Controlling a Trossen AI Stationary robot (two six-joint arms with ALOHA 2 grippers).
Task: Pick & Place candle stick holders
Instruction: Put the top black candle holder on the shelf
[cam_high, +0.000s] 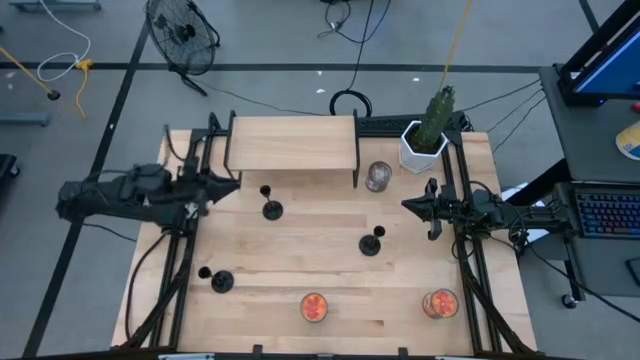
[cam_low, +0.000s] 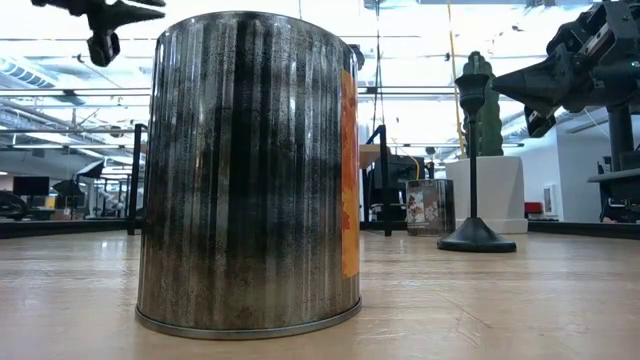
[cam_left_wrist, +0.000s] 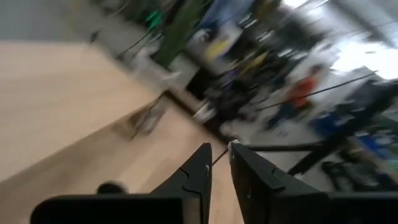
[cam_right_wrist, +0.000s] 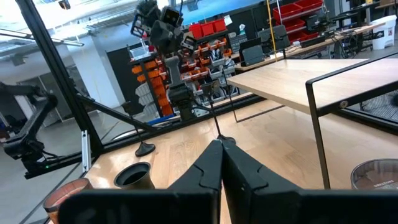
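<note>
Candle stick holders (cam_high: 271, 207) stand free on the wooden table (cam_high: 300, 265), three of them: one near the middle-left just in front of the raised shelf (cam_high: 292, 143), one right of centre (cam_high: 371, 243), and one at the near left (cam_high: 220, 281). None is held. The main risk from here, as I judge it, is toppling: each holder is a thin stem on a small disc, so a finger that meets the stem off-centre or brushes the cup could knock it over and send it rolling toward the orange-filled jars (cam_high: 313, 306) at the near edge. The silvery glass jar (cam_high: 378, 177) and the shelf legs also crowd the far side and could be clipped on an approach. The left gripper (cam_high: 222, 183) hangs above the far left of the table, close to the nearest holder but not touching it, its fingers slightly parted with only a narrow gap and nothing between them. The right gripper (cam_high: 410, 205) waits at the right side, fingers pressed together and empty.
</note>
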